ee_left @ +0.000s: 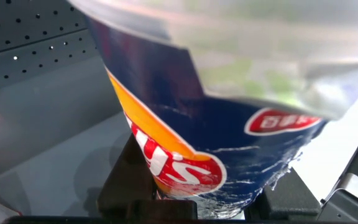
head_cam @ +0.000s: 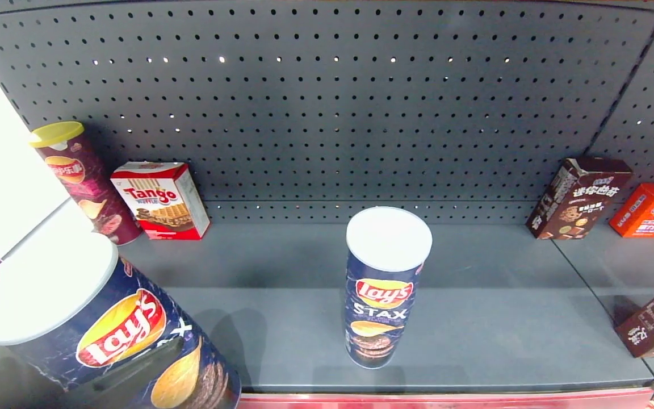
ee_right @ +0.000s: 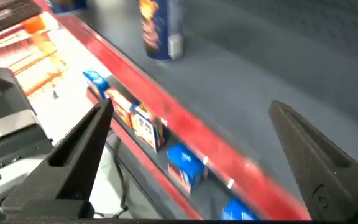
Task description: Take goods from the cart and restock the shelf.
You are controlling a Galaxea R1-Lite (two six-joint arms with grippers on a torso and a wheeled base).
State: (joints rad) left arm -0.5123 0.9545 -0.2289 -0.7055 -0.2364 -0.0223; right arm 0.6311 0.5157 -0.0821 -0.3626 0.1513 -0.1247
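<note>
At shelf front, left: blue chip can, white lid, pinched in the left claw.
Grey shelf with perforated back panel. Held can: tilted, claw pressed on its mid-body, at the front left corner, apparently not yet set down. Second blue can: upright, mid-shelf, towards the front, well apart from the held one. Maroon can, yellow lid: back left, wafer box just beside it. Brown biscuit box and orange box: back right. Right claw: spread wide, holding nothing, near the red front strip. Handling, as judged: light, stiff card tube with a glossy, likely slippery wrap; would dent under a hard squeeze; best taken round the middle of the body, clear of the push-on lid.
</note>
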